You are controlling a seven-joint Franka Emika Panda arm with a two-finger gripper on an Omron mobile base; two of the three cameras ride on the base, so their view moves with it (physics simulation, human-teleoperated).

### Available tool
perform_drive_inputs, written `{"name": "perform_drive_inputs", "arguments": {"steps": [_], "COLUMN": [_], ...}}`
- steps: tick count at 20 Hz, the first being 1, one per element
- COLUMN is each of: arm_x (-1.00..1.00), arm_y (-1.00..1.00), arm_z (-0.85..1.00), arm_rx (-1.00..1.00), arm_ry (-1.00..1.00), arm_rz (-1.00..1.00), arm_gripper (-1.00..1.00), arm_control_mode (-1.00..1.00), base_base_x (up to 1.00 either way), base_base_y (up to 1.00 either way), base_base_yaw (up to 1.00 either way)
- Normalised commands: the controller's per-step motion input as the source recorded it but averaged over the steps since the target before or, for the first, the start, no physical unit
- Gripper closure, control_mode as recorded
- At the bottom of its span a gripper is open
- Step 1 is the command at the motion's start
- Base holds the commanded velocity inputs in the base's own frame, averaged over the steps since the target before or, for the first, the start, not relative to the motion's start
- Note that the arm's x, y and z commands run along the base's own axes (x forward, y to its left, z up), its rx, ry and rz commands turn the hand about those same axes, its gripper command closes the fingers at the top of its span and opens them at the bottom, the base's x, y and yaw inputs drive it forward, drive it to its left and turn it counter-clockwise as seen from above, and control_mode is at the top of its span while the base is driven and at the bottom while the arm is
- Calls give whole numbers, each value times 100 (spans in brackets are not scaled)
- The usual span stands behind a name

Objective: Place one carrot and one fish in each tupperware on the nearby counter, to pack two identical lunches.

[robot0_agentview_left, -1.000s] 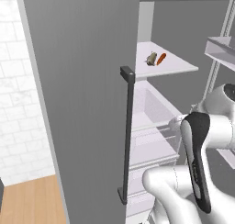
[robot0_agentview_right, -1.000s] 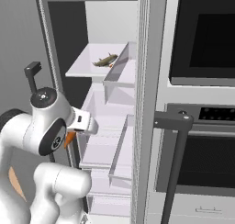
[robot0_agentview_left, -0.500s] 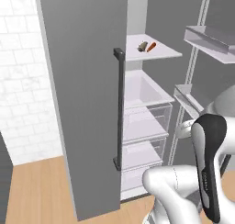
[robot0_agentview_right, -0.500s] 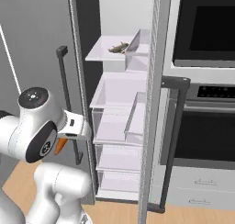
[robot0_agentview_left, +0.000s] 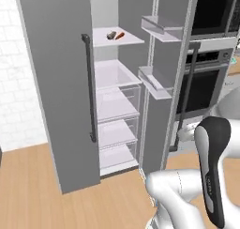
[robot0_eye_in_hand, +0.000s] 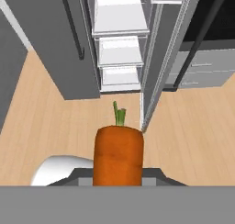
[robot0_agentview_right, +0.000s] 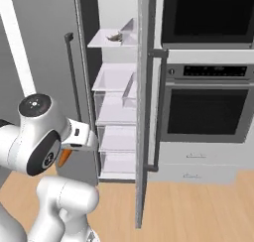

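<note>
One carrot (robot0_eye_in_hand: 118, 155) riding in the gripper (robot0_eye_in_hand: 118, 184), pinched between the fingers, green stem pointing away from the hand.

Sitting up close against the hand camera, over the orange-brown floor (robot0_eye_in_hand: 50, 122), a sliver of orange also peeking out beside the white arm in the right base view. Probably being carried low and tucked in like that to keep it steady while heading for the counter. Still waiting on the top shelf (robot0_agentview_left: 117, 38) of the open fridge (robot0_agentview_left: 61, 82): another carrot (robot0_agentview_left: 120, 35) lying right beside a small grey thing, likely a fish (robot0_agentview_left: 111, 35). Standing wide open, the right fridge door, presumably to leave room for another reach. Looking early in the job, going by what's left on that shelf.
</note>
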Motion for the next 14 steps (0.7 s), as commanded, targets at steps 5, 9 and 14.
{"name": "perform_drive_inputs", "arguments": {"steps": [5, 9, 14], "arm_x": [0, 0, 0], "arm_y": [0, 0, 0], "arm_z": [0, 0, 0], "arm_rx": [0, 0, 0], "arm_ry": [0, 0, 0], "arm_rz": [0, 0, 0], "arm_gripper": [100, 100, 100], "arm_control_mode": [100, 100, 100], "base_base_x": [-21, 10, 80], "base_base_y": [-73, -81, -74], "base_base_yaw": [-50, -55, -56]}}
